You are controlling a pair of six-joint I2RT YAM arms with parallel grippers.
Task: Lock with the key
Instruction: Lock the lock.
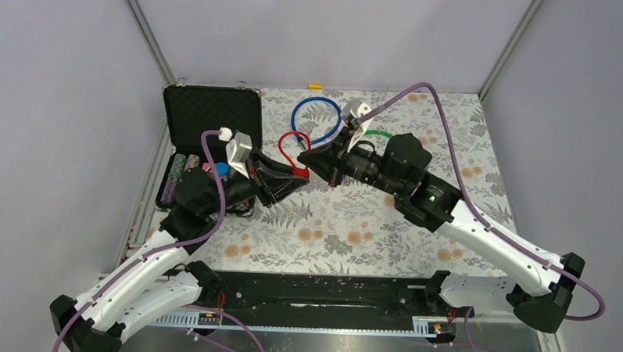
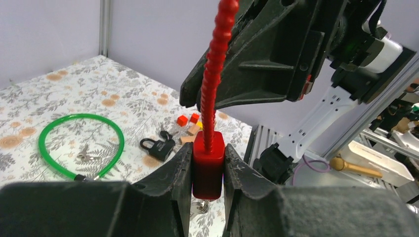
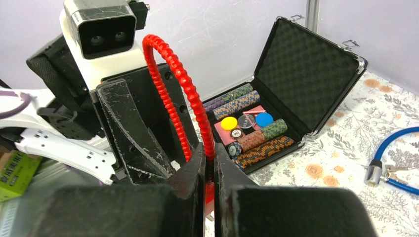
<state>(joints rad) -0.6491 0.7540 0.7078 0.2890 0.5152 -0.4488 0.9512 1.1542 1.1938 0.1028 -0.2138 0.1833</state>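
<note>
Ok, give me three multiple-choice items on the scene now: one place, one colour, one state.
1. Where is the green cable? A on the table; B on the floor; C hung on the frame.
2. What colour is the lock between the left fingers? A blue; B red; C green.
3. The case is: A open; B shut; C upside down.
1 A: it lies flat there, by a small padlock. 2 B: the clamped block is red. 3 A: its lid stands up, chips showing.

Open case (image 1: 211, 110) (lid up) far left
</note>
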